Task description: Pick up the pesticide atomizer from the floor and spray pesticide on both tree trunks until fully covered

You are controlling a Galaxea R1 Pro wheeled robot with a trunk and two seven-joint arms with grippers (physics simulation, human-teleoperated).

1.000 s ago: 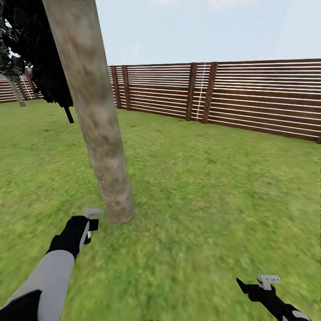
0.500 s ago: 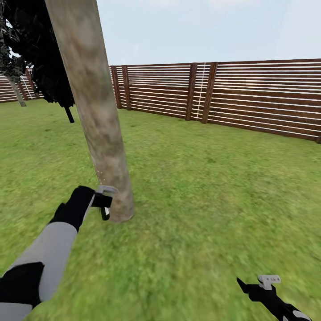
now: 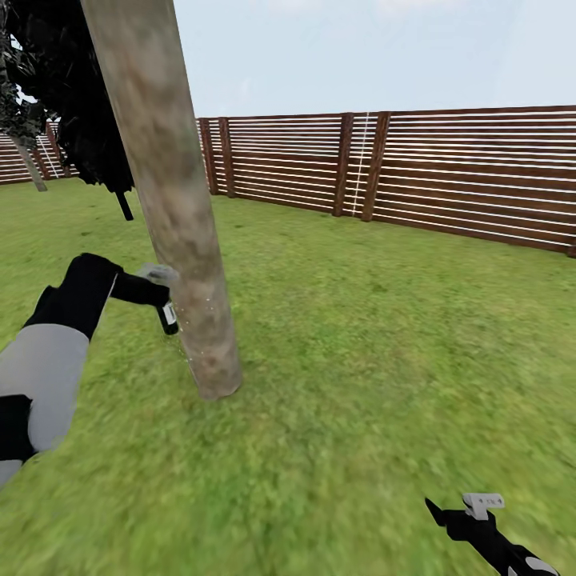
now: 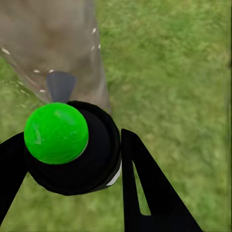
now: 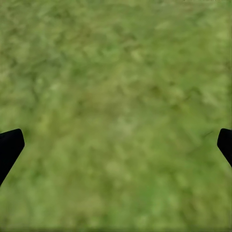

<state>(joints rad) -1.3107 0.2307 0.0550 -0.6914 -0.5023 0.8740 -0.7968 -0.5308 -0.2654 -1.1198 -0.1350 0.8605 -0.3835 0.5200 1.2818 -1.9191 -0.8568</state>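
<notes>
From the head camera we are looking over a green lawn (image 3: 376, 352) closed in by a brown slatted fence (image 3: 448, 172) under a pale sky; a thick, mottled grey-beige tree trunk (image 3: 172, 200) is leaning up out of the grass, with dark foliage (image 3: 68, 96) hanging behind it at the upper left; our left gripper (image 3: 160, 292) is reaching in from the left and holding the small dark spray bottle (image 3: 168, 318) just beside the trunk, about a third of the way up its visible length; a few pale specks are showing on the bark next to the bottle; our right gripper (image 3: 468, 512) is hanging low over the grass, well apart from the tree.

From the left wrist camera we are seeing the bottle (image 4: 72, 150) end-on, a round black body with a bright green dome on it, clamped between our two black fingers (image 4: 147, 188); the trunk (image 4: 53, 46) is rising close beyond it, dotted with white flecks.

From the right wrist camera we are looking at blurred grass (image 5: 116, 111); the two black fingertips (image 5: 9, 147) are standing far apart at the edges, gripping nothing.
</notes>
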